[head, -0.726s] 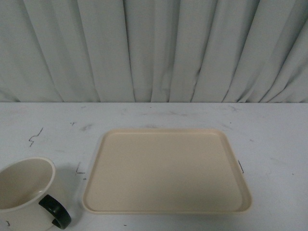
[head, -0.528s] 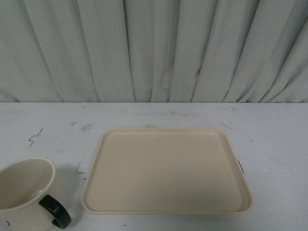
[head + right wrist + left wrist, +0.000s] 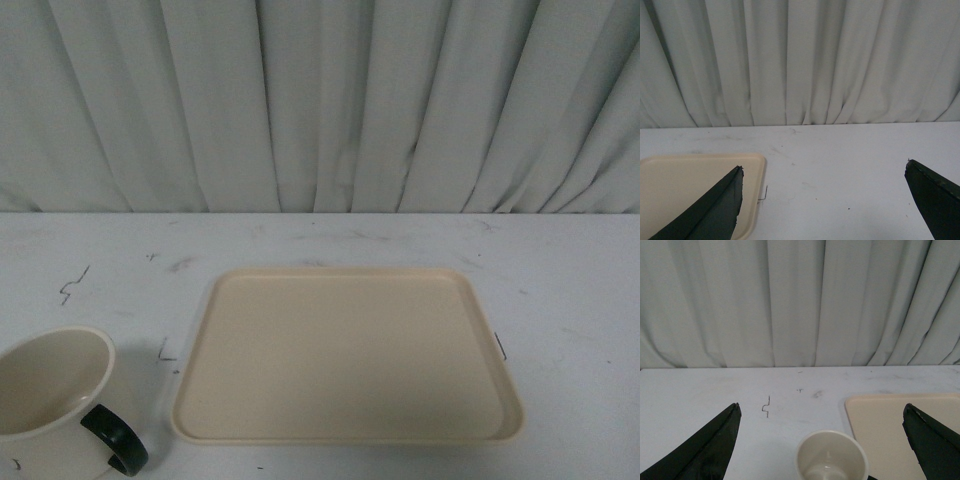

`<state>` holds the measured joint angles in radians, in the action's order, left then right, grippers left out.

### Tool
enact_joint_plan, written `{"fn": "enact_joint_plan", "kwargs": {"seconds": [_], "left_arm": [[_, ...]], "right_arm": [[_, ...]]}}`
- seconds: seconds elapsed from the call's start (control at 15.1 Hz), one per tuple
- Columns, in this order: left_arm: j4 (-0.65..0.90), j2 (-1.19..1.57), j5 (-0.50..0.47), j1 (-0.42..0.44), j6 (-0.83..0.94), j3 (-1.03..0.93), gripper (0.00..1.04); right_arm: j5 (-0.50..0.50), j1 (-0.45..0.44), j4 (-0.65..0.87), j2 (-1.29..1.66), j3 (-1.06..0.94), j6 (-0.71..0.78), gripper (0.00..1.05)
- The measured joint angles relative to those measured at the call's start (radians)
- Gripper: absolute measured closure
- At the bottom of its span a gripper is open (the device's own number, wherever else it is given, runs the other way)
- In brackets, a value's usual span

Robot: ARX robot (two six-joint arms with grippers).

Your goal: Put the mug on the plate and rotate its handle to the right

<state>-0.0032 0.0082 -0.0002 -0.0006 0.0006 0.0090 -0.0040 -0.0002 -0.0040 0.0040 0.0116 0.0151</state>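
The white mug point(image 3: 45, 400) stands upright on the table at the front left, beside the plate and off it, its black handle point(image 3: 115, 438) pointing right and toward me. The beige plate point(image 3: 345, 352) lies flat in the middle with nothing on it. In the left wrist view the mug point(image 3: 831, 459) sits between my left gripper's point(image 3: 822, 410) spread black fingers point(image 3: 710, 445), untouched, with the plate's corner point(image 3: 880, 425) alongside. My right gripper point(image 3: 824, 169) is open over bare table, the plate's edge point(image 3: 685, 185) by one of its fingers point(image 3: 715, 207). Neither arm shows in the front view.
A white table point(image 3: 560, 300) carries small dark scuff marks point(image 3: 72, 285). A pleated grey curtain point(image 3: 320, 100) closes off the far side. A thin dark mark point(image 3: 500, 346) lies just right of the plate.
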Motion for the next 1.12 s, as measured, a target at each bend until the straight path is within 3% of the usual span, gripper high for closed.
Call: {"fn": "enact_joint_plan", "kwargs": {"seconds": [0.33,0.4,0.46,0.53,0.59,0.79,1.12], "left_arm": [[0.0,0.0,0.0,0.0,0.0,0.0,0.07],[-0.169,0.054,-0.119,-0.048,-0.029,0.056,0.07],[-0.459,0.35,-0.356,-0.187,-0.099,0.237,0.07],[-0.564,0.459,-0.341,-0.17,-0.124,0.314,0.07],[-0.571,0.52,-0.254,-0.125,-0.132,0.351,0.07],[-0.439,0.782,-0.034,-0.032,-0.148,0.402,0.07],[-0.263,1.178,0.061,0.006,-0.142,0.473,0.07]], "right_arm": [[0.0,0.0,0.0,0.0,0.0,0.0,0.06],[0.0,0.0,0.0,0.0,0.0,0.0,0.06],[0.002,0.0,0.0,0.0,0.0,-0.004,0.06],[0.007,-0.001,0.0,0.0,0.0,-0.004,0.06],[0.004,0.0,0.0,0.0,0.0,-0.004,0.06],[0.005,0.0,0.0,0.0,0.0,-0.004,0.06],[0.005,0.0,0.0,0.0,0.0,-0.004,0.06]]}}
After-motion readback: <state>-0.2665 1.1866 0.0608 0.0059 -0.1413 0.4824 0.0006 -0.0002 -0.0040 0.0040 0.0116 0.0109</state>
